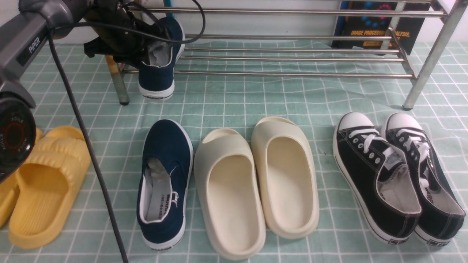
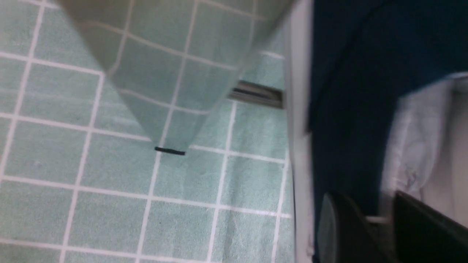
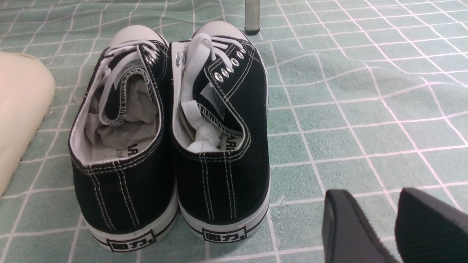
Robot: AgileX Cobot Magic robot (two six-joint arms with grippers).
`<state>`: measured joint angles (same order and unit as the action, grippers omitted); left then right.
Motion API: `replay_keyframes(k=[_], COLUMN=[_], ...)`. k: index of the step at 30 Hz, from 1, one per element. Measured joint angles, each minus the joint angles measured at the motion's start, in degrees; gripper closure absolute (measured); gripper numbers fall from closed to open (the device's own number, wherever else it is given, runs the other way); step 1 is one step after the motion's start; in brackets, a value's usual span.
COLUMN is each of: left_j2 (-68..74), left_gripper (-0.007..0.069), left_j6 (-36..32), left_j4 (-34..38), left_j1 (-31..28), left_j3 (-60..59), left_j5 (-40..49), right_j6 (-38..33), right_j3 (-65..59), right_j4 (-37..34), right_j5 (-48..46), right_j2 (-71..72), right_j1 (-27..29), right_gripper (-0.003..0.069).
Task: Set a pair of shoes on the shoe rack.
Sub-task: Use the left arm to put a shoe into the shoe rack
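Left jaws loosen around tilted shoe, heel overhanging rack; let go now, may slide off. Right jaws released.

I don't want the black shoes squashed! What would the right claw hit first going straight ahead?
The right claw probably meets bare green cloth beside the black sneakers first; depth is unclear.
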<state>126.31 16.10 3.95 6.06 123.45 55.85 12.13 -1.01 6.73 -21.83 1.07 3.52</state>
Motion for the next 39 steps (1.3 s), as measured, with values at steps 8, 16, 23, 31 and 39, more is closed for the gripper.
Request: replay_keyframes(k=[8,16,23,31,39], left_j2=[-3.9,-9.2,-9.1,-8.4,-5.4], left_gripper=[0.0387,0.0427,0.0503,0.0545,0.0545], left_j6=[-0.1,-0.3,-6.9,-8.7,0.6], left_j4=[-0.5,-1.6,6.6,1.6,-7.7], left_j1=[0.0,0.0,1.8,8.2,7.9], left_j3=[2.7,5.0,2.1,-11.6,-14.3], left_j5=[1.7,10.3,15.4,11.5,2.3], right_j6=[0.0,0.0,0.0,0.0,0.0], right_j3=[0.0,0.0,0.0,0.0,0.0], right_j4=[0.0,0.0,0.0,0.0,0.0], right_j5=[0.0,0.0,0.0,0.0,0.0], right_j2=[0.0,0.0,0.0,0.0,0.0], right_j1=[0.0,0.0,0.0,0.0,0.0], right_gripper=[0.0412,0.0412,0.0412,0.0412,0.0412])
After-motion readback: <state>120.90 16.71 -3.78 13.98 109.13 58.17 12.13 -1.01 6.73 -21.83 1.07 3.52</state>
